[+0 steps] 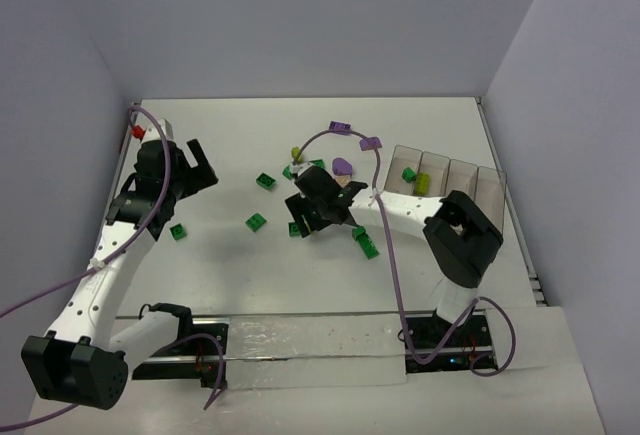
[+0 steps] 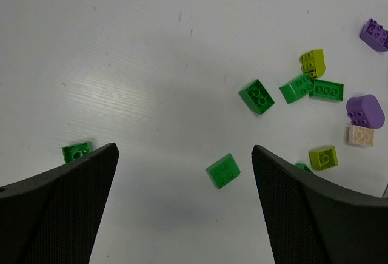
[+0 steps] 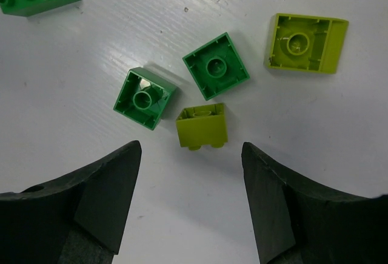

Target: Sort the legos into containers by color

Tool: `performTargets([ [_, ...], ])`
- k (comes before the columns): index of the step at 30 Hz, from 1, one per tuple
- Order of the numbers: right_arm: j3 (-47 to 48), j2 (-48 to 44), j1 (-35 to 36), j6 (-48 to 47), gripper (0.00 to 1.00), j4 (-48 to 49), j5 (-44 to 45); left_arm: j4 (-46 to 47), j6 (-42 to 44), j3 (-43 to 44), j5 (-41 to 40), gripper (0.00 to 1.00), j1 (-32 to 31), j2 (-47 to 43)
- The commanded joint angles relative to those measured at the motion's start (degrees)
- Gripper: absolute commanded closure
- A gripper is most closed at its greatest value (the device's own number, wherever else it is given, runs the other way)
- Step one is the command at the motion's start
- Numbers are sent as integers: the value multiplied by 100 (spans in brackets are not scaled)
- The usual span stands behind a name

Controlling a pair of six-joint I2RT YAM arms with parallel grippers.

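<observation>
Legos lie scattered mid-table. My left gripper (image 1: 188,162) is open and empty above the table's left; in the left wrist view (image 2: 183,167) a dark green brick (image 2: 223,170) lies just ahead between its fingers. My right gripper (image 1: 305,217) is open and empty, low over a small cluster. In the right wrist view (image 3: 191,155) a yellow-green brick (image 3: 202,126) lies on its side just ahead of the fingertips, beside two upturned dark green bricks (image 3: 145,98) (image 3: 216,66). The containers (image 1: 460,177) stand at the right, holding a green brick (image 1: 408,174) and a yellow-green brick (image 1: 424,183).
Purple bricks (image 1: 338,127) (image 1: 371,143) (image 1: 343,166) lie at the back. The left wrist view shows a tan brick (image 2: 362,135) and more green and yellow-green ones at its right. A green brick (image 1: 178,232) lies under my left arm. A red piece (image 1: 138,131) sits at the far left.
</observation>
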Motion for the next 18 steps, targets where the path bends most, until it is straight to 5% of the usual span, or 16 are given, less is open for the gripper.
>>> performTargets([
  [1,399,250,-2,-347,28,-87,155,15,90,323,-54,1,-21,-111],
  [12,373,530,-14,-394,40,121,219,7,92,335,-58,1,-26,-120],
  [18,159,315,-10,-290,66,412,350,17,74,334,-37,1,-21,-85],
])
